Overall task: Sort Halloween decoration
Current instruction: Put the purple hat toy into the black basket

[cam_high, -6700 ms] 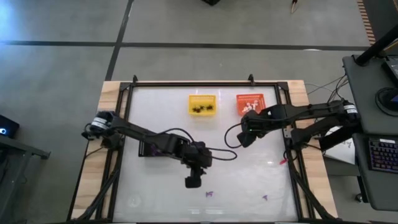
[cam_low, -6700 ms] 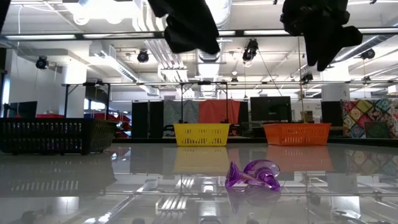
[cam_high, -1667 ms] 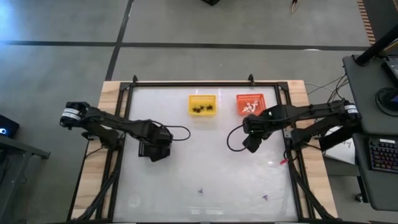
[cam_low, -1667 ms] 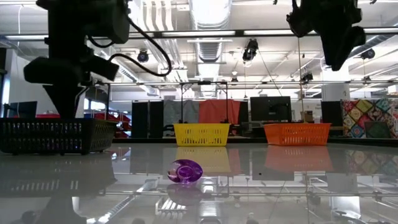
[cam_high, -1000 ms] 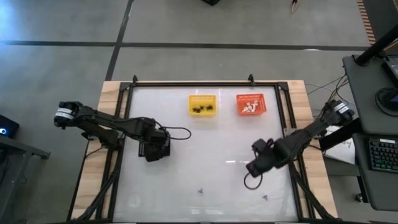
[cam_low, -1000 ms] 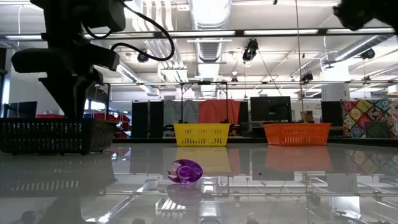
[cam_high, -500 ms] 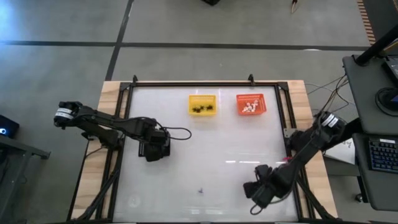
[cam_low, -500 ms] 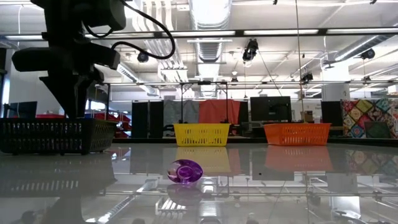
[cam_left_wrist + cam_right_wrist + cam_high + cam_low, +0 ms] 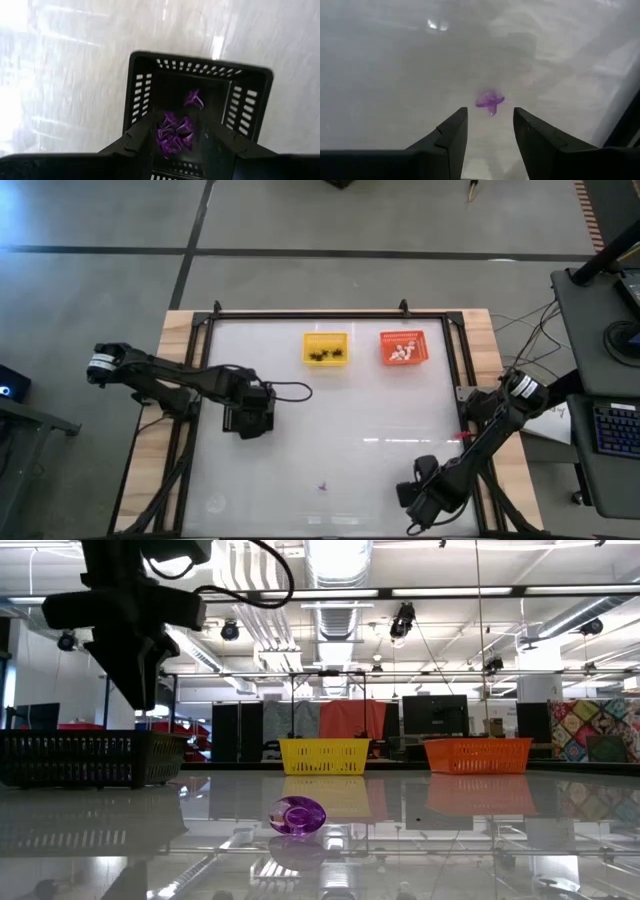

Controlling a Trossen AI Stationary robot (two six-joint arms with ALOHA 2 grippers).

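While the left hand (image 9: pixel 172 145) hangs over the black basket (image 9: pixel 243 418) at the left side of the table (image 9: pixel 330 445), its fingers (image 9: pixel 131 145) stand apart with nothing between them, and through the gap a heap of purple trinkets (image 9: pixel 175 134) shows on the basket's floor, with one more purple piece (image 9: pixel 194 99) lying a little apart from the heap. Seen from table height, that arm comes down from above on the left, over the black basket, which sits at the far left edge. At the table's near right corner the right hand (image 9: pixel 490 135) is low over the surface, its fingers (image 9: pixel 451 137) partly open and holding nothing, and a small purple trinket (image 9: pixel 489 101) lies on the table just ahead of the gap between them, not touching either finger. From above, the right arm reaches from the right edge down toward that corner, where the hand covers the trinket. A second purple trinket (image 9: pixel 322 487) lies alone on the table near the front edge, about midway across, well apart from both hands; the level view shows it as a rounded purple piece (image 9: pixel 298 815) in the foreground. At the far side stand a yellow basket (image 9: pixel 326 348) with black trinkets (image 9: pixel 326 356) inside and, just beside it to the right, an orange basket (image 9: pixel 404 348) with white trinkets (image 9: pixel 404 354) inside
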